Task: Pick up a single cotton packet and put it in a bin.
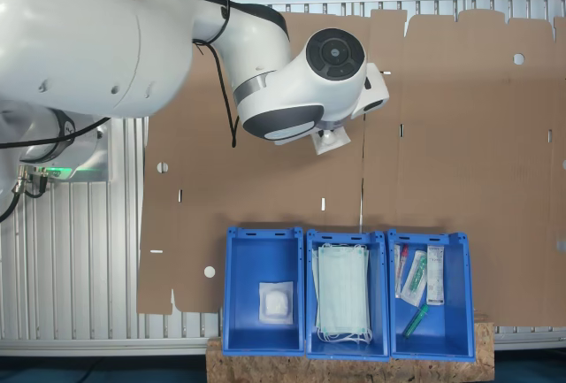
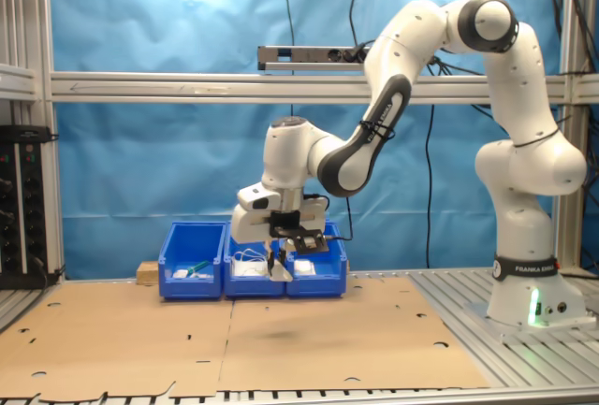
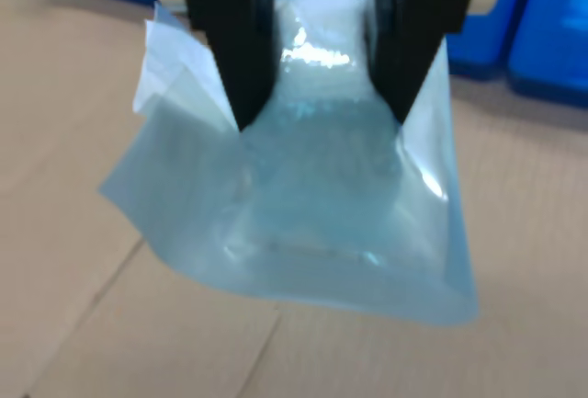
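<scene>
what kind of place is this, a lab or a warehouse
Most likely a robotics lab test cell: a white robot arm bolted to a ribbed aluminium table, flattened brown cardboard sheets as a work surface, a blue backdrop curtain, and three blue plastic crates.

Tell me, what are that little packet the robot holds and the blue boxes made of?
The cotton packet, pinched in the gripper, looks like thin clear plastic film: translucent, crinkled, with shiny glints. Its filling is too blurred to judge. The bin holding another packet looks like hard moulded plastic, with smooth, evenly blue walls and slotted rims.
</scene>
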